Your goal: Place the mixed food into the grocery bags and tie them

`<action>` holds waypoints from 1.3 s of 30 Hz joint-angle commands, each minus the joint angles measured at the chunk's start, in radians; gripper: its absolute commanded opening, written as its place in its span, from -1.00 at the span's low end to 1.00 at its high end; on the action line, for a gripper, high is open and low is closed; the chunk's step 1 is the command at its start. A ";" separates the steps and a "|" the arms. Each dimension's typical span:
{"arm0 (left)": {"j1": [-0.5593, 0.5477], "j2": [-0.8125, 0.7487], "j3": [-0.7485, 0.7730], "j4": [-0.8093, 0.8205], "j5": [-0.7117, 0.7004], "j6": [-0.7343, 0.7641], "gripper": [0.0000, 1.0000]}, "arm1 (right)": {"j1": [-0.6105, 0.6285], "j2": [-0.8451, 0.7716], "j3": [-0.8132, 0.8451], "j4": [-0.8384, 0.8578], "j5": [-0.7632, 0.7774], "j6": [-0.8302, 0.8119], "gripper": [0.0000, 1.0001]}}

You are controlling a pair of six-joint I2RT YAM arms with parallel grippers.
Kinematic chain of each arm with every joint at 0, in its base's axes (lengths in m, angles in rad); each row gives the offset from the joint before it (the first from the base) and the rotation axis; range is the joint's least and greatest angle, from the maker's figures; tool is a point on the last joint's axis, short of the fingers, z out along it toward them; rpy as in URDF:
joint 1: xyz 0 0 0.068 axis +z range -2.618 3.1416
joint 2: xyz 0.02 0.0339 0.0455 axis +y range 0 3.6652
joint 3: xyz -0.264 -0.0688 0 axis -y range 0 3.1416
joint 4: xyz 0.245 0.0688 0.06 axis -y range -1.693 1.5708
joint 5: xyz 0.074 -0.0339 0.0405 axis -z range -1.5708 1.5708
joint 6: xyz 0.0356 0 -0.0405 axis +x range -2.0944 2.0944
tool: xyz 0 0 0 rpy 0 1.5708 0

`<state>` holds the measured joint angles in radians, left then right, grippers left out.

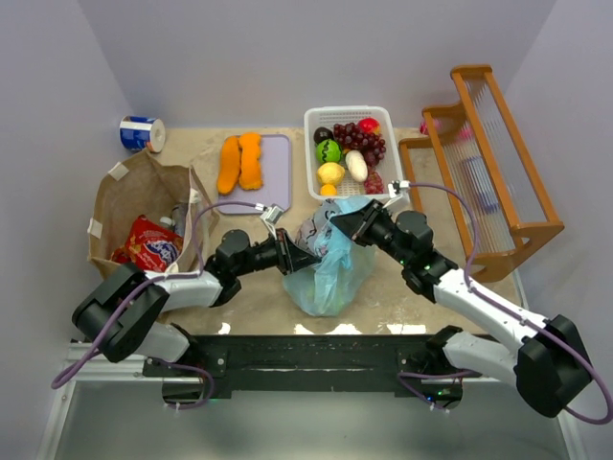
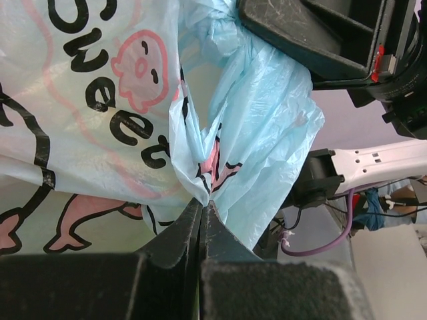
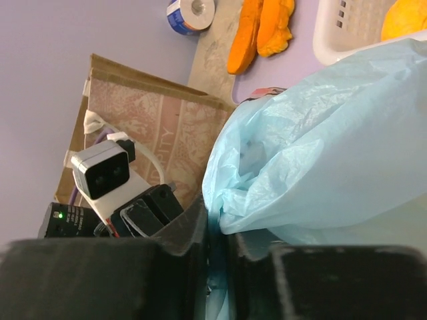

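The light-blue bag (image 1: 330, 273) sits mid-table between both grippers; the left gripper (image 2: 203, 207) pinches a printed fold tight; the right gripper (image 3: 212, 223) has plastic in its narrow gap, though I cannot tell if it grips; the bag is crumpled, translucent, pink-printed.

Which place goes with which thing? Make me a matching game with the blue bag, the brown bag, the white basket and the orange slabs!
Things:
1. blue plastic bag
2. brown paper bag
3. white basket
4. orange slabs

Places:
A. lying on the lilac board
B. between the left pincer and the right pincer
C. holding grapes and other toy fruit
D. farthest left, with a red packet inside

Pairs: 1-B, 2-D, 3-C, 4-A
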<state>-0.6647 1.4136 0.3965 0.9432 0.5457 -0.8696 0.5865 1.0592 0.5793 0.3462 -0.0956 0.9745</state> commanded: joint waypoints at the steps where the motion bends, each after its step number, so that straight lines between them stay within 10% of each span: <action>1: -0.010 -0.004 0.001 0.031 0.020 -0.002 -1.00 | -0.007 0.011 -0.007 0.111 -0.016 0.000 -0.89; 9: 0.069 -0.165 0.128 -0.360 -0.038 0.197 0.22 | -0.008 0.103 0.056 0.119 -0.173 -0.048 -1.00; 14: 0.186 -0.315 0.134 -0.483 -0.040 0.273 0.55 | -0.010 0.125 0.097 0.077 -0.231 -0.094 -1.00; 23: 0.220 -0.170 0.150 -0.105 0.250 0.121 0.27 | -0.025 0.143 0.082 0.141 -0.323 -0.077 -1.00; 39: 0.218 -0.087 0.215 0.029 0.157 0.112 0.01 | -0.033 0.160 0.056 0.194 -0.363 -0.059 -1.00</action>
<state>-0.4473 1.3388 0.5674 0.8883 0.7395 -0.7746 0.5556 1.2179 0.6338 0.4816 -0.4206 0.9154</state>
